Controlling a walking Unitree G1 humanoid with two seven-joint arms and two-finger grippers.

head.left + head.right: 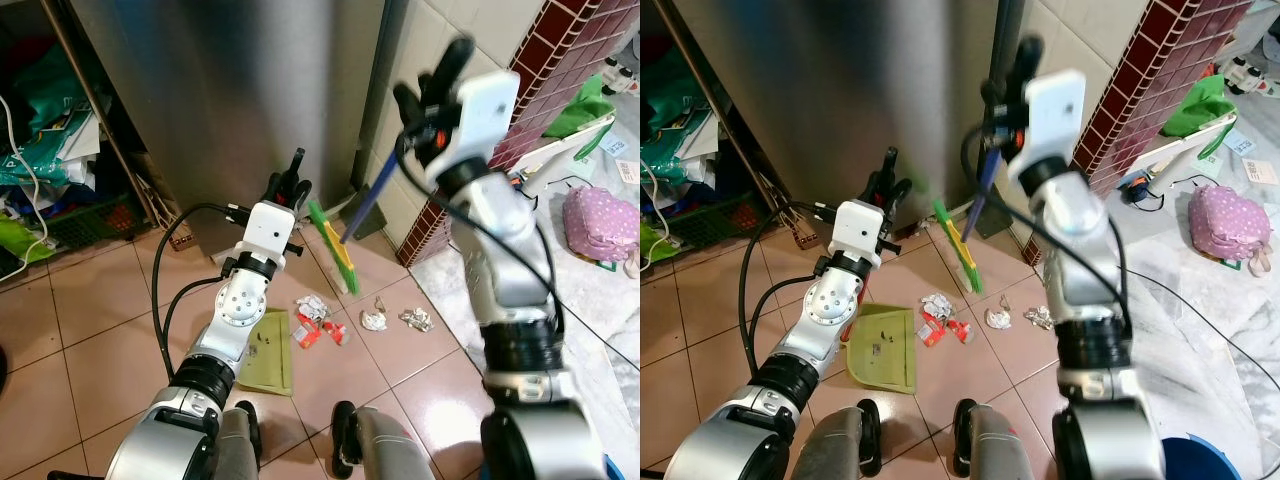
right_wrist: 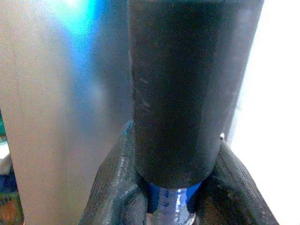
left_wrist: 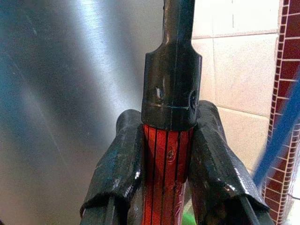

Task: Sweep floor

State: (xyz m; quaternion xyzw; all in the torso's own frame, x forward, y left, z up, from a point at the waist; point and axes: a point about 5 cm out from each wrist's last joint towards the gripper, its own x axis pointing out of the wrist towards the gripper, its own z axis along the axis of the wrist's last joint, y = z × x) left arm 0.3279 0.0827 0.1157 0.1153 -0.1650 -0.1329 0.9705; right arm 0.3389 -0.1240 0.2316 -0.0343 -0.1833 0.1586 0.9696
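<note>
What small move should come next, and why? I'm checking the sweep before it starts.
Probably drag the broom head toward the litter and on to the dustpan. The right gripper grips the blue broom handle, the left gripper the dustpan's handle, and the scraps lie between broom and pan.

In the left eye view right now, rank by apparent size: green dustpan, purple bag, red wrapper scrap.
1. Green dustpan, partly hidden by the left arm, and purple bag, look about alike; unsure.
2. Red wrapper scrap, clearly smallest.
</note>
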